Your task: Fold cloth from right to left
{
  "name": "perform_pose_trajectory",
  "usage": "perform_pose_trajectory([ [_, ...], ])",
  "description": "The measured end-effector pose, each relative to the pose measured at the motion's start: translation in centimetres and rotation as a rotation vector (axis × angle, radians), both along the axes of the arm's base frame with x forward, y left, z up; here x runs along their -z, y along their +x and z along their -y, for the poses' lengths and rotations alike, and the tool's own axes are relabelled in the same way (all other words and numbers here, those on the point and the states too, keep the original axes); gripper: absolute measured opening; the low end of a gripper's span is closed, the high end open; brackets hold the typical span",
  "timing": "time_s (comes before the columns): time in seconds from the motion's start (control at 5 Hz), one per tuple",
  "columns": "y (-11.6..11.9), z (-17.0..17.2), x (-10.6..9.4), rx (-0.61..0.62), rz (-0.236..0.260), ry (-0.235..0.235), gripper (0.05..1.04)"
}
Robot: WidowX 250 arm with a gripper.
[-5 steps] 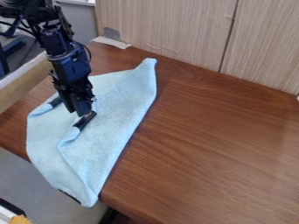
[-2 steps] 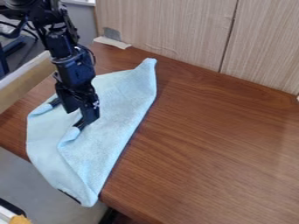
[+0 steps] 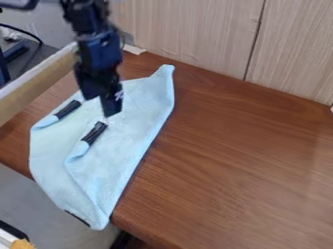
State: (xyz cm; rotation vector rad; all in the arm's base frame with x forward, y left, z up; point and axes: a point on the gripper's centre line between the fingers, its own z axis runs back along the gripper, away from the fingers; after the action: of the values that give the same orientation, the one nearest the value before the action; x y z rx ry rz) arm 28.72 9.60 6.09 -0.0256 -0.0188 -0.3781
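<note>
The gripper (image 3: 110,107) hangs over the upper middle of the light blue cloth (image 3: 120,141), its lower end seen above the fabric. I cannot tell whether it touches the cloth. The cloth lies on the left part of the table, with a raised corner pointing to the back and its lowest corner over the front edge. Two short black strips show on it: one (image 3: 67,110) left of the gripper and one (image 3: 95,133) below it, each meeting a rolled bit of cloth.
The brown wooden table (image 3: 240,160) stretches right of the cloth. A light wood-grain panel (image 3: 189,34) stands along the back. At the left is a pale ledge (image 3: 32,90), and a whitish flat piece (image 3: 135,49) lies near the back corner.
The gripper has moved up and to the right, away from the two black strips, and more of both strips now shows. The cloth lies as before.
</note>
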Motion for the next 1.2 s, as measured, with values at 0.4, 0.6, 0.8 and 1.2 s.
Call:
perform_pose_trajectory([
  [0.4,0.48,1.14,-1.94,0.012,0.012,0.024,1.001],
  [0.6,0.49,1.16,-1.94,0.015,0.012,0.025,1.001],
  [0.8,0.47,1.12,-1.94,0.013,0.012,0.025,1.001],
  [1.2,0.47,1.12,-1.94,0.013,0.012,0.025,1.001],
])
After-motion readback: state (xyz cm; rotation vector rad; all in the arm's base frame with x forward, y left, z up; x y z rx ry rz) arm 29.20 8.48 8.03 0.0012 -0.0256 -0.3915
